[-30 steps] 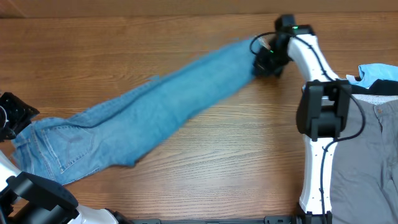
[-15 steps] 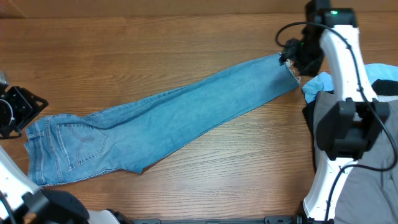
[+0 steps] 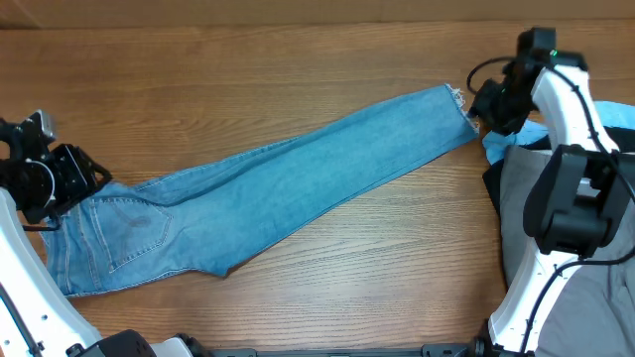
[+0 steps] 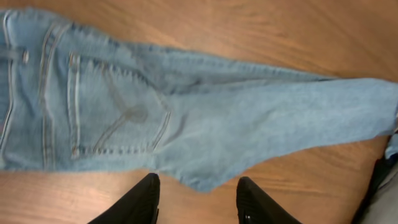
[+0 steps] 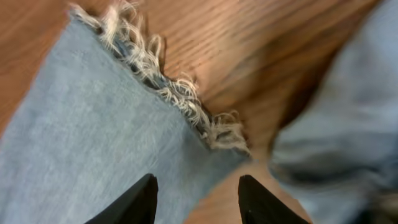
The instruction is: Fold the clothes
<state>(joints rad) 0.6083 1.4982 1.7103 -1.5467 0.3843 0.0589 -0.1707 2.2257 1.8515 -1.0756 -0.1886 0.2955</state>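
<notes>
Nearby, a garment pile (image 3: 617,113) flanks the jeans (image 3: 278,188); left gripper (image 4: 198,194) and right gripper (image 5: 198,198) gape empty.

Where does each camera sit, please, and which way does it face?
Overhead: above the table, looking down at the jeans; left arm and right arm show.
Left wrist: on the left arm, facing the back pocket; open left gripper shows.
Right wrist: on the right arm, facing the frayed hem; open right gripper shows.
All share the jeans.
</notes>
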